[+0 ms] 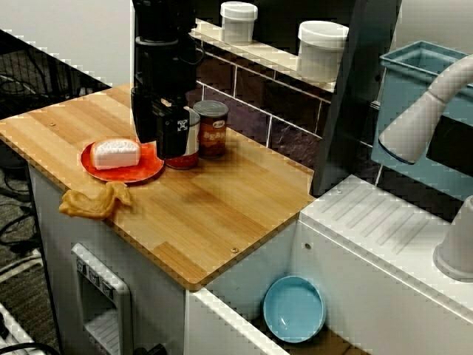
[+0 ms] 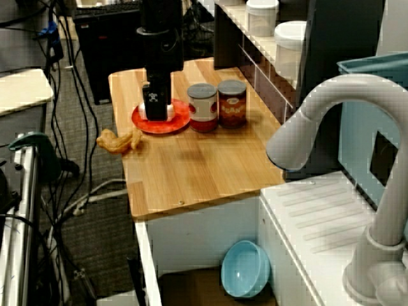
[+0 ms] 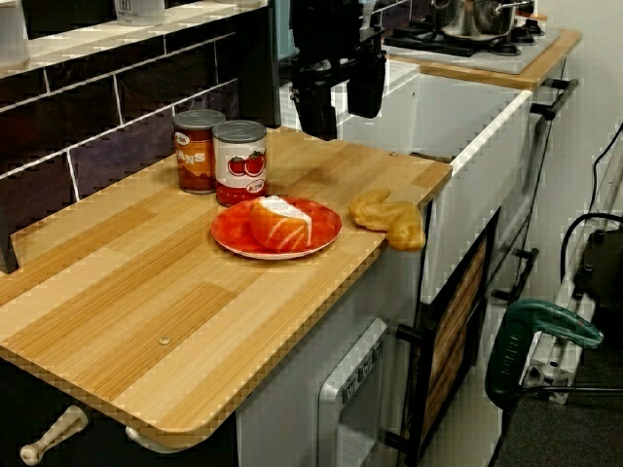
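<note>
The white-and-orange wedge is just sitting on the red plate, near the left end of the wooden counter. The gripper hangs in the air over the bare counter just to the right of the plate. In the low view from the counter's end, its two black fingers are spread apart with nothing between them, and they're clear of everything. Right beside the plate are two cans side by side, the tomato can and the darker-label can. In the view from above, the gripper covers part of the tomato can. A tan lumpy thing lies at the counter's front edge, close to the plate.
</note>
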Robot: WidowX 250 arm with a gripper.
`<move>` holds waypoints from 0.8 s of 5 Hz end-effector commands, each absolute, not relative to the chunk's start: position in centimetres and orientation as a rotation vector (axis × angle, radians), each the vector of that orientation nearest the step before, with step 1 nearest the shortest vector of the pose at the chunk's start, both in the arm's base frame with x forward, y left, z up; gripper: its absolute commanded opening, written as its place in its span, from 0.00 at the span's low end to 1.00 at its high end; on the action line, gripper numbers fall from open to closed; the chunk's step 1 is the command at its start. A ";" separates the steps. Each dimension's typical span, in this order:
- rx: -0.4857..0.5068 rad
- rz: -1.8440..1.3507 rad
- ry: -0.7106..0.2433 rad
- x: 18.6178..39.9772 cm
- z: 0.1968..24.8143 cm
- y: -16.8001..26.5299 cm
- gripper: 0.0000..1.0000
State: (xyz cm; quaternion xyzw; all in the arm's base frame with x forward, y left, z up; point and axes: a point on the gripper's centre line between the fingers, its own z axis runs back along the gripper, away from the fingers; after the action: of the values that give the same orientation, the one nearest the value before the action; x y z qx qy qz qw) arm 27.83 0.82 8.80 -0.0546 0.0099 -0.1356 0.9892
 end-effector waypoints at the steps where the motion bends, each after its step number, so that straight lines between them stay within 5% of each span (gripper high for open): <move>1: -0.110 -0.272 0.020 27.8 8.8 0.8 1.00; 4: -0.161 -0.420 0.053 24.0 11.3 2.1 1.00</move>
State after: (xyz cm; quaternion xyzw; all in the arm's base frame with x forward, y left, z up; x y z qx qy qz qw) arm 23.90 1.77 10.21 -0.0881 0.0481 -0.2046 0.9737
